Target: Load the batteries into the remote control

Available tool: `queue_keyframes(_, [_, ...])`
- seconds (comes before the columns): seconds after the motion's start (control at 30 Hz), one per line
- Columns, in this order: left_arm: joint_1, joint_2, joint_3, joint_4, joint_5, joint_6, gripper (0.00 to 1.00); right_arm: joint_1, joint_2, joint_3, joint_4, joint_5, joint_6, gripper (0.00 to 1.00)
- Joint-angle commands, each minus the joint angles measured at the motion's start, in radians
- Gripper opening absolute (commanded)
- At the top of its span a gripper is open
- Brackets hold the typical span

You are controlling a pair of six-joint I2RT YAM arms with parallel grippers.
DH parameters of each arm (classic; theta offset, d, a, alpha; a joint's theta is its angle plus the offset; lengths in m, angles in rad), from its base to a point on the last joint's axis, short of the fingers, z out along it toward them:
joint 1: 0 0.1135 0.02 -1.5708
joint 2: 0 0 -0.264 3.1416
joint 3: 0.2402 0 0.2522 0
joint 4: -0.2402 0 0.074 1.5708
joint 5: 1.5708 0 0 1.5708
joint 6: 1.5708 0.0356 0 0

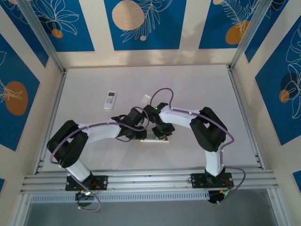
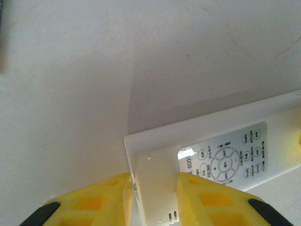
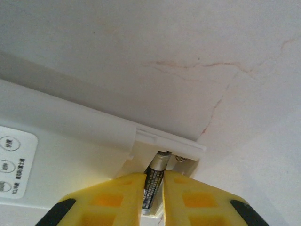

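A long cream remote control [image 1: 154,141] lies near the table's front middle, with both arms meeting over it. My left gripper [image 2: 153,197] is shut on one end of the remote [image 2: 221,136], its yellow fingers [image 2: 202,197] pressing both sides beside the printed button panel. At the other end the remote's battery compartment [image 3: 175,149] is uncovered. My right gripper [image 3: 153,188] is partly open around a thin dark battery [image 3: 156,170], tilted, its metal tip inside the compartment against the end wall. Other batteries are hidden.
A small white remote [image 1: 110,99] lies at the back left of the table. A small white flat piece [image 1: 145,98] lies behind the grippers. Aluminium rails [image 1: 141,178] edge the table's front and sides.
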Motion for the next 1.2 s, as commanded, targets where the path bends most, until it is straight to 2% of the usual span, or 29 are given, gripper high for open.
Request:
queue_keyframes(0.0, [-0.012, -0.011, -0.003, -0.04, -0.028, 0.019, 0.31, -0.014, 0.152, -0.084, -0.116, 0.053, 0.046, 0.2])
queue_keyframes(0.23, [-0.011, -0.013, -0.005, -0.037, -0.024, 0.018, 0.31, -0.034, 0.17, -0.056, -0.179, 0.184, 0.116, 0.24])
queue_keyframes(0.4, [-0.011, -0.019, -0.01, -0.035, -0.029, 0.016, 0.31, -0.034, 0.187, -0.061, -0.152, 0.152, 0.095, 0.26])
queue_keyframes(0.6, [-0.011, -0.027, -0.009, -0.037, -0.029, 0.016, 0.31, -0.037, 0.215, -0.05, -0.13, 0.122, 0.097, 0.19])
queue_keyframes(0.7, [-0.011, -0.032, -0.008, -0.042, -0.032, 0.02, 0.31, -0.045, 0.198, -0.052, -0.094, 0.065, 0.097, 0.21])
queue_keyframes(0.83, [-0.01, -0.031, -0.007, -0.036, -0.03, 0.018, 0.31, -0.031, 0.2, -0.043, -0.073, 0.056, 0.113, 0.24])
queue_keyframes(1.0, [-0.01, -0.028, -0.001, -0.034, -0.027, 0.021, 0.31, 0.011, 0.208, -0.044, -0.026, 0.03, 0.14, 0.19])
queue_keyframes(1.17, [-0.011, -0.034, -0.004, -0.039, -0.032, 0.027, 0.31, -0.024, 0.125, -0.124, 0.106, -0.078, 0.18, 0.16])
